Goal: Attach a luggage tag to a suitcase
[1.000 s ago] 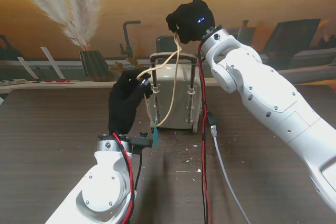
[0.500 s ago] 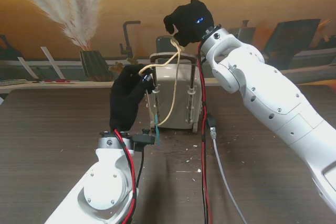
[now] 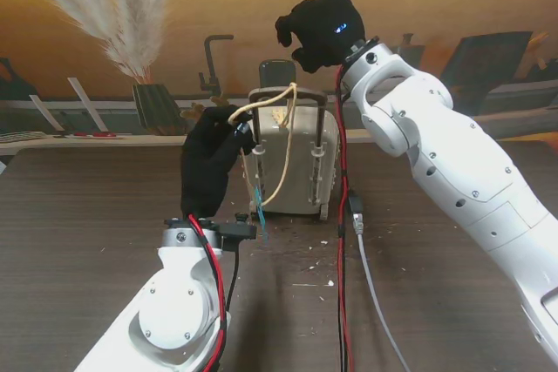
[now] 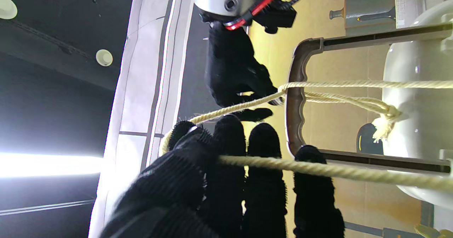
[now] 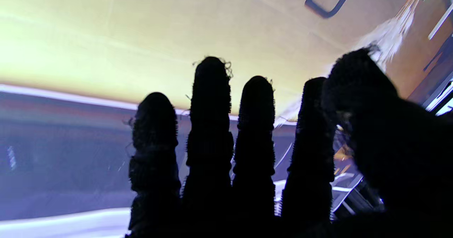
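The cord [image 3: 281,141] looks soft, light and floppy, so pinching it close to the suitcase handle [image 3: 288,93] should give the most control. It's draped over that handle, with the blue tag [image 3: 258,208] dangling in front of the suitcase [image 3: 301,163]. The left hand [image 3: 209,163] grips the cord just beside the handle. The right hand [image 3: 318,28] is above the handle, fingers spread, holding nothing.

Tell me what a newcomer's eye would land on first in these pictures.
First, the small pale suitcase standing upright mid-table, a cream rope looped over its dark handle. Next, the black-gloved left hand just left of the case, closed on that rope, with a small teal tag dangling in front. The right hand hangs above the case, fingers apart, holding nothing.
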`<state>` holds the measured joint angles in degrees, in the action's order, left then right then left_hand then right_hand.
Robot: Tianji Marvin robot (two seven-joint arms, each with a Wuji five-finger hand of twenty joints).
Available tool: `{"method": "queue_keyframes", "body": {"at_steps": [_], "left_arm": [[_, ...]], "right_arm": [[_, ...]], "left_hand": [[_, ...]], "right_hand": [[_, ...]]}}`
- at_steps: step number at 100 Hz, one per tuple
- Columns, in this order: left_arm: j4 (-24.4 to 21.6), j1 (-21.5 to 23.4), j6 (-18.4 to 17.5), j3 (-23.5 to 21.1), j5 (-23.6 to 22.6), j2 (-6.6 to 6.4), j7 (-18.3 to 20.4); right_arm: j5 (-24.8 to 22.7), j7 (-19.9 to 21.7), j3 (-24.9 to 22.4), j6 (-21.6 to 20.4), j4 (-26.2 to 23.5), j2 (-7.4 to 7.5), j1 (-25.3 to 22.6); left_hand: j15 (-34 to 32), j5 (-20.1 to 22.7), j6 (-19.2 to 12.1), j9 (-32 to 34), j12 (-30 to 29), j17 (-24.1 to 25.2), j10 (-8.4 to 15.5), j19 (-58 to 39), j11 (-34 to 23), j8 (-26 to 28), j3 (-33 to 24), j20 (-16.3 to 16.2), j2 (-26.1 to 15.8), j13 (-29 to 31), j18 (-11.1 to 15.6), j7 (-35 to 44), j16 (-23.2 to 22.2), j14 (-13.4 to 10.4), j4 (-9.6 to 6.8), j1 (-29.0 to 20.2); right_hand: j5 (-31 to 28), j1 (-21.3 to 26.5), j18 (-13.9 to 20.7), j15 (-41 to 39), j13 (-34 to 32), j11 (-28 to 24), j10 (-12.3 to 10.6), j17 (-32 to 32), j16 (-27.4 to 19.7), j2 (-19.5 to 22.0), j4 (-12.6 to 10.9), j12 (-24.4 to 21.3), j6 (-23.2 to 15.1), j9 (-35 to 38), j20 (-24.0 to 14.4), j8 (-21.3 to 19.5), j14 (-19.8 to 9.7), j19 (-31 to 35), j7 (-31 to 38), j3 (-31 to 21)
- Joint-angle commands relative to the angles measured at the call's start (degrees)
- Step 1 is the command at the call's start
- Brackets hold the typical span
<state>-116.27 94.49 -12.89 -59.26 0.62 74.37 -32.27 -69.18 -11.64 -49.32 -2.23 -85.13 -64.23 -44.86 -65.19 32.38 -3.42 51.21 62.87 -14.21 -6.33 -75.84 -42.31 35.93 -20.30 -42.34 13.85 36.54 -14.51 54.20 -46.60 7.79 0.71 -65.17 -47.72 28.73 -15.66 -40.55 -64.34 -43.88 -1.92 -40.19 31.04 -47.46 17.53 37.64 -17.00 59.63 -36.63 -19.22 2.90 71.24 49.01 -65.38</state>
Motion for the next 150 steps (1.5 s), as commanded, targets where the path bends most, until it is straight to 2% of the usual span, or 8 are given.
{"method": "queue_keyframes", "body": {"at_steps": [1,18,40,71,100,124,139,150], "left_arm": [[-0.7,0.0,0.1,0.1,-0.2,0.28,0.5],[-0.3,0.2,0.0,-0.2,0.2,0.48,-0.2],[-0.3,0.3,0.2,-0.4,1.4,0.62,-0.4],[-0.7,0.0,0.2,0.6,1.9,0.7,-0.2],[-2.4,1.6,4.1,0.7,-2.8,0.79,-2.3],[-3.5,3.3,6.0,-0.6,-6.2,0.34,-2.6],[-4.1,4.2,5.8,-1.0,-6.6,-0.03,-1.8],[-4.4,4.5,5.4,-1.2,-6.5,-0.24,-1.2]], "right_arm": [[-0.7,-1.6,-1.9,-0.1,-3.2,0.99,-2.5],[-3.0,-5.8,-10.5,-1.2,-12.4,1.61,-12.6],[-0.9,-2.2,-20.4,-3.0,-25.8,1.92,-28.7],[2.4,0.8,-24.4,-2.2,-33.2,1.89,-43.4],[7.4,-1.3,-19.9,1.7,-31.6,1.07,-46.2],[12.4,-1.3,-15.7,3.4,-28.8,0.42,-44.6],[14.3,1.5,-14.0,4.1,-27.7,0.48,-42.8],[15.3,3.3,-12.7,5.0,-26.8,0.54,-41.4]], "left_hand": [[0.5,1.0,-3.1,-0.3,-0.4,0.4,0.9,0.3,0.1,-0.3,0.7,0.5,-0.8,-0.4,0.6,1.5,1.4,-0.4,-0.87,-3.2],[0.6,1.0,-3.2,-0.4,-0.4,0.5,0.9,0.3,0.2,-0.3,0.8,0.5,-0.9,-0.5,0.6,1.5,1.4,-0.5,-0.83,-3.3],[0.6,0.9,-3.3,-0.5,-0.5,0.8,1.0,0.4,0.3,-0.4,1.0,0.6,-1.0,-0.6,0.8,1.5,1.4,-0.4,-0.76,-3.3],[1.3,0.8,-3.5,-0.7,-1.2,1.0,1.0,0.6,1.2,-0.6,1.5,0.6,-1.1,-0.9,0.7,1.3,1.7,-0.3,-0.66,-3.5],[0.3,0.9,-3.6,-0.3,-1.8,-2.8,1.0,-3.9,1.8,-1.2,2.0,-2.7,-0.6,-0.1,1.3,0.9,1.5,-0.2,-1.01,-3.3],[-1.0,1.9,-2.7,0.4,-2.9,-8.2,0.9,-8.5,3.0,-3.6,1.7,-7.0,0.6,1.1,3.8,-1.4,1.4,-0.2,-1.34,-2.7],[-0.9,2.5,-2.3,0.5,-3.6,-8.0,0.8,-8.4,4.0,-5.1,1.7,-7.4,0.9,1.1,4.0,-3.1,1.4,-0.1,-1.3,-2.6],[-0.7,2.6,-2.1,0.5,-3.8,-7.7,0.7,-8.1,4.5,-5.7,1.8,-7.4,1.0,0.8,3.9,-3.7,1.5,-0.1,-1.23,-2.5]], "right_hand": [[1.2,-1.4,0.4,0.6,1.5,-0.6,-0.5,0.8,-0.3,0.9,1.6,-0.8,1.1,-1.6,-0.3,0.0,-0.1,-0.3,-0.1,0.6],[1.5,-1.4,0.1,-0.1,1.4,-1.1,-0.2,0.8,-0.1,2.7,1.3,-0.9,1.5,-1.3,-0.6,0.4,0.5,0.2,0.7,1.9],[0.8,-1.0,-0.9,-2.3,-0.1,-4.1,0.3,0.2,0.7,6.5,-0.7,0.8,3.0,0.3,-1.5,0.6,1.6,2.1,3.3,4.8],[-0.9,-0.5,-2.2,-5.7,-2.2,-6.1,1.4,-1.2,1.6,9.4,-2.0,1.9,4.9,3.0,-2.5,0.6,2.9,5.4,4.0,5.0],[-0.1,3.0,-3.7,-9.6,-3.7,-8.0,2.2,-2.3,2.3,12.1,-1.9,3.1,7.7,5.4,-3.6,4.5,4.1,8.8,2.6,5.9],[4.3,6.5,-3.9,-14.0,-4.9,-11.0,1.4,-3.7,3.0,14.2,-2.0,5.0,5.6,6.9,-4.6,7.7,4.0,12.0,-0.1,7.0],[7.3,6.6,-3.8,-16.0,-5.1,-12.4,1.1,-4.2,2.6,16.7,-3.9,6.1,4.4,7.4,-4.7,8.2,3.9,13.1,-9.4,6.0],[9.6,6.4,-3.8,-15.9,-4.7,-12.3,1.1,-3.8,2.4,18.5,-7.2,6.2,4.4,7.1,-4.7,8.8,4.0,12.9,-13.5,5.3]]}}
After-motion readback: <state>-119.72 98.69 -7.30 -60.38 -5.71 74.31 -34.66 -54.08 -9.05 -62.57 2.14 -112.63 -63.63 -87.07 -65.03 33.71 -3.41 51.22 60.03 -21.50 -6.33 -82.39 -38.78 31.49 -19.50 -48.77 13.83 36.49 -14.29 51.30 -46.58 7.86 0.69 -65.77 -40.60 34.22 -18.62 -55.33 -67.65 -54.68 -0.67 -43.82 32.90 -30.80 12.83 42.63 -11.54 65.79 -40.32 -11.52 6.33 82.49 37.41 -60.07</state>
